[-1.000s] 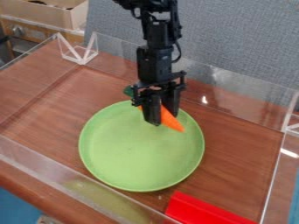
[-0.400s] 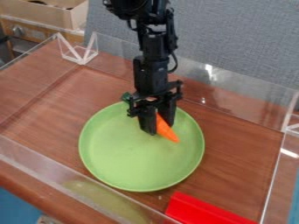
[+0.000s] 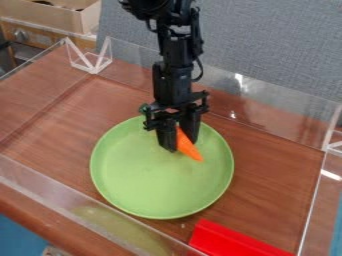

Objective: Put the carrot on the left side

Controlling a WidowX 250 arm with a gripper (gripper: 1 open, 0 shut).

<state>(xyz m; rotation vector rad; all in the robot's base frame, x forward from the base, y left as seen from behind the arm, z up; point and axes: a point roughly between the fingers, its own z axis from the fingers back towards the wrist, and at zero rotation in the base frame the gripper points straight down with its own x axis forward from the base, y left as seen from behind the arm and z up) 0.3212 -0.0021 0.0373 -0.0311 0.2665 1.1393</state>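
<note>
A small orange carrot is held tilted above the green plate, toward the plate's far right part. My gripper points steeply down over it, its dark fingers on either side of the carrot's upper end and closed against it. The carrot's lower tip sticks out to the right below the fingers. Its green top end sticks out at the upper left, behind the gripper.
A clear plastic wall rings the brown wooden table. A flat red block lies at the front right, beside the plate. Cardboard boxes stand behind the back left corner.
The gripper with the carrot shifted slightly left and down over the plate between the oldest frame and the middle one. Since then they have moved very slightly left and up.
</note>
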